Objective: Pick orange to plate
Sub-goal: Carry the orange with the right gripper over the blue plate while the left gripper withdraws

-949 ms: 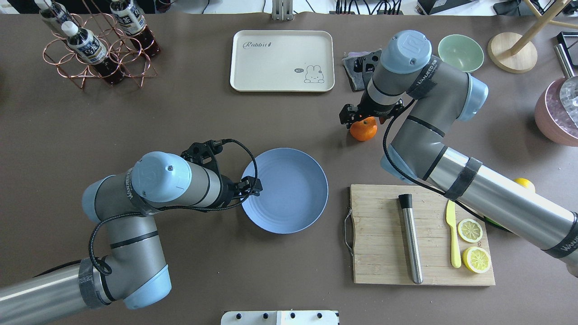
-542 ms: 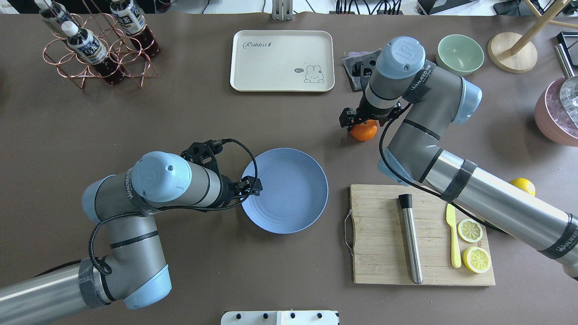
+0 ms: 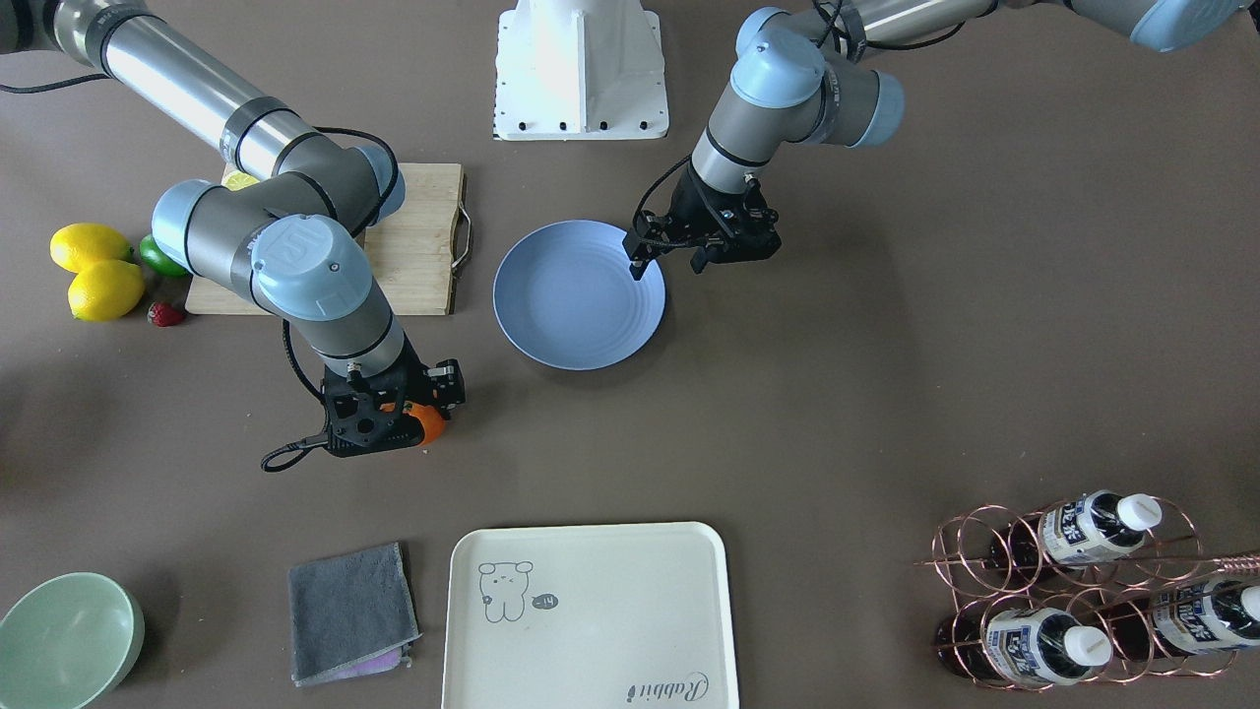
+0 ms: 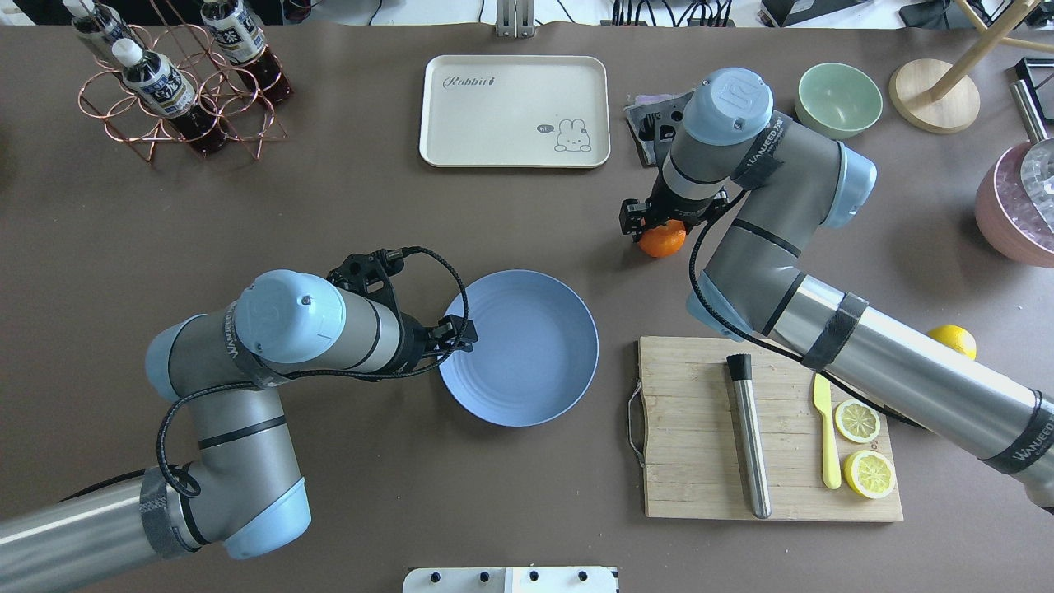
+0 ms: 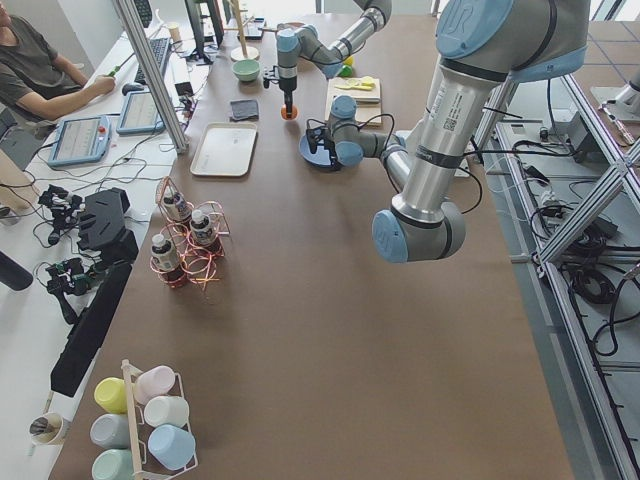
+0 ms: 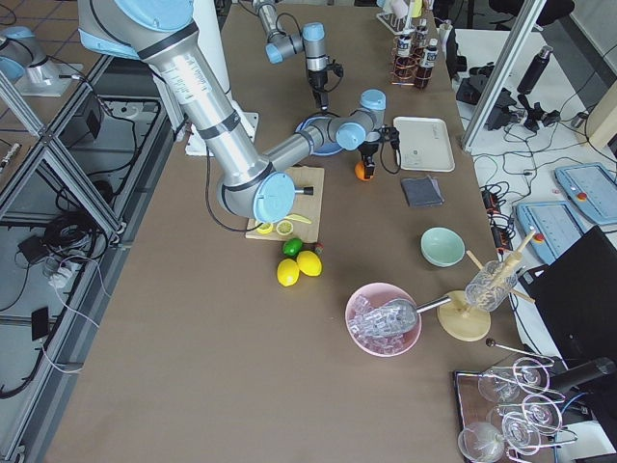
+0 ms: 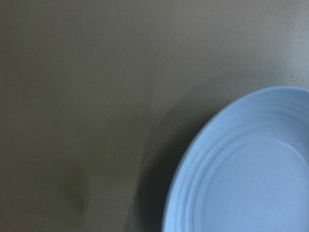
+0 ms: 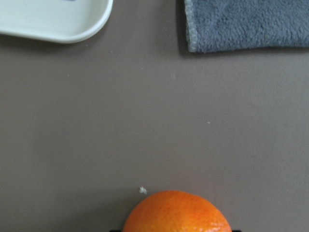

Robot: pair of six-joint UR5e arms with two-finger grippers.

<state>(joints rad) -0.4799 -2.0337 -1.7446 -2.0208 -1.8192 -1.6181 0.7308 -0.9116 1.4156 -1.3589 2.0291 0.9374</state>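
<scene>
The small round bright-orange fruit (image 4: 663, 240) sits on the brown surface (image 4: 329, 206) directly beneath the right claw (image 4: 659, 224). The black fingers come down on either side of it. In the right wrist view only its upper curve (image 8: 177, 212) shows at the bottom edge, so I cannot tell whether that claw has clamped on it or only straddles it. Beyond the claw, well apart from it, lie a folded grey towel (image 8: 246, 24) and the corner of a cream rectangular tray (image 8: 53, 19).

The round pale blue plate (image 4: 527, 371) lies well off to this claw's side, toward the other arm and nearer the robot's base. It has nothing on it. The left claw (image 3: 669, 258) hangs at the plate's rim with its fingers apart and nothing between them.

The fruit looks light and firm but slightly yielding. Its round, pebbled skin would likely roll or squirt out of an off-centre pinch. The safest hold is probably across its widest girth, fingers level and opposite, with gentle pressure so the peel is not bruised.
</scene>
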